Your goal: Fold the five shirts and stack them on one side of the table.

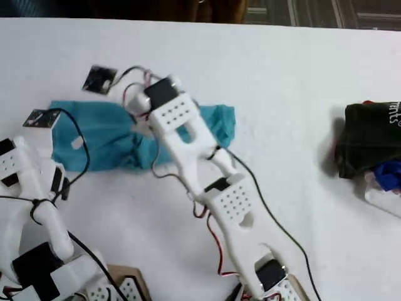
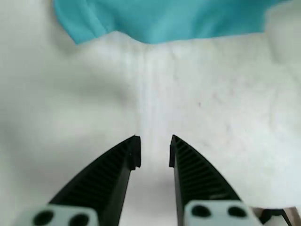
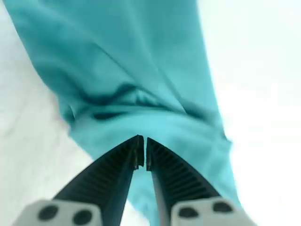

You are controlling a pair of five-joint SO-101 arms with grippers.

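Observation:
A teal shirt [image 1: 106, 138] lies crumpled on the white table [image 1: 282, 81], left of centre. My right arm [image 1: 172, 113] stretches over its middle. In the right wrist view my right gripper [image 3: 143, 151] is shut, tips together just above the teal shirt [image 3: 141, 70], and I see no cloth between them. My left arm [image 1: 31, 166] stands by the shirt's left end. My left gripper [image 2: 154, 150] is open a little over bare table, with the teal shirt's edge [image 2: 164, 19] beyond it. A pile of folded shirts, dark green one [image 1: 369, 141] on top, sits at the right edge.
Blue cloth [image 1: 388, 172] and white cloth stick out below the dark pile. Black and red cables [image 1: 276, 219] trail along the right arm. A brown base plate [image 1: 135, 279] lies at the near edge. Bare table spans the middle right and the back.

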